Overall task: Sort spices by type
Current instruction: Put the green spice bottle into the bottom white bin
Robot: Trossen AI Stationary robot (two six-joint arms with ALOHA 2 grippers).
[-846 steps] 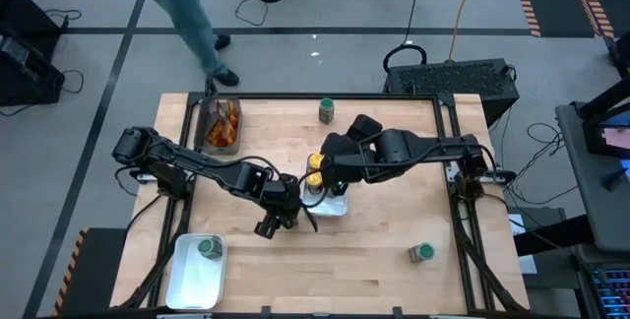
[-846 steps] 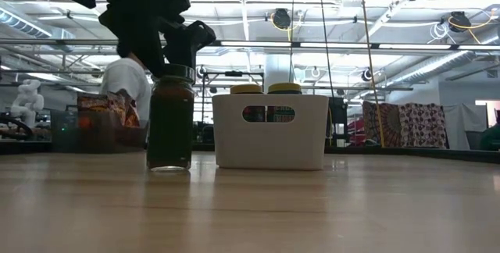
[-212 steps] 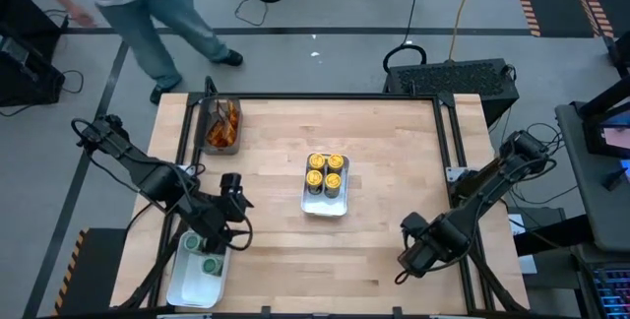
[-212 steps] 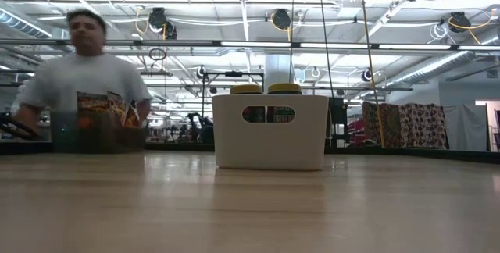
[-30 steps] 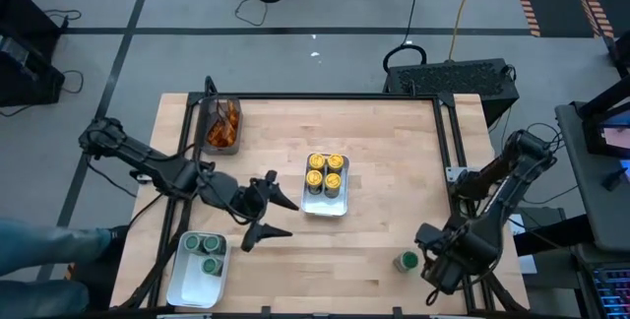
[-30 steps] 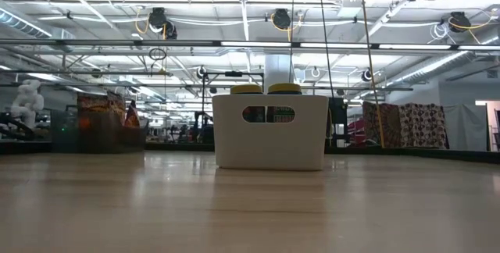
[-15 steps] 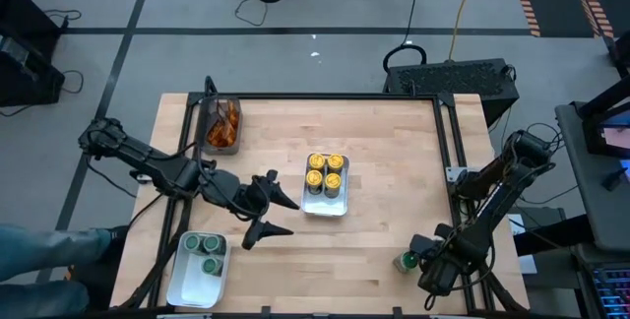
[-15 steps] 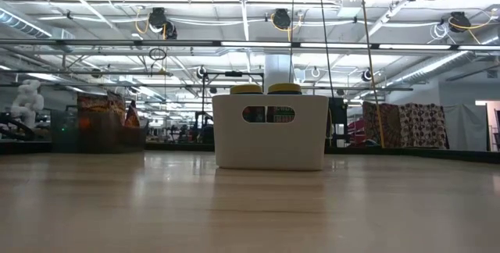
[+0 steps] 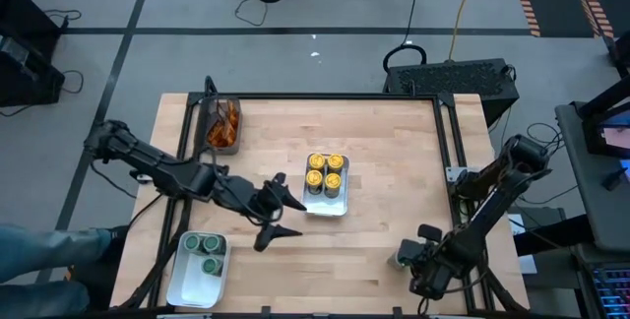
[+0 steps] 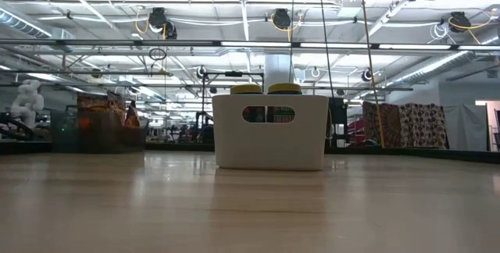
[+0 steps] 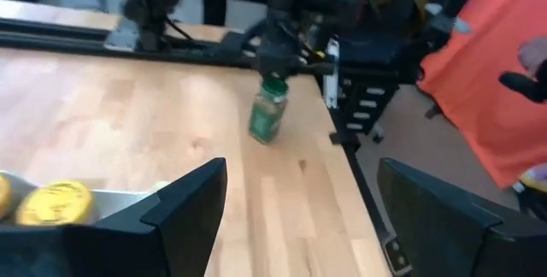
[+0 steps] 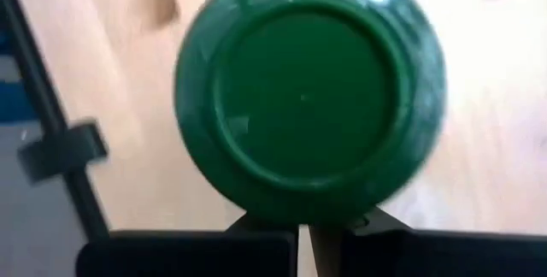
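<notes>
Showing 4 yellow-lidded jars (image 9: pixel 325 171) and 3 green-lidded jars (image 9: pixel 205 251) trayed, the right gripper (image 9: pixel 413 256) shut beside the last green-lidded jar (image 11: pixel 268 111), left gripper (image 9: pixel 279 213) open and idle.

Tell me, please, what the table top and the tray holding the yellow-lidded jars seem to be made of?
Table top: apparently wood, likely butcher-block, pale with plank seams and a low sheen. Tray: probably plastic, opaque white and smooth, with a moulded handle slot; the material is not certain from looks alone.
</notes>
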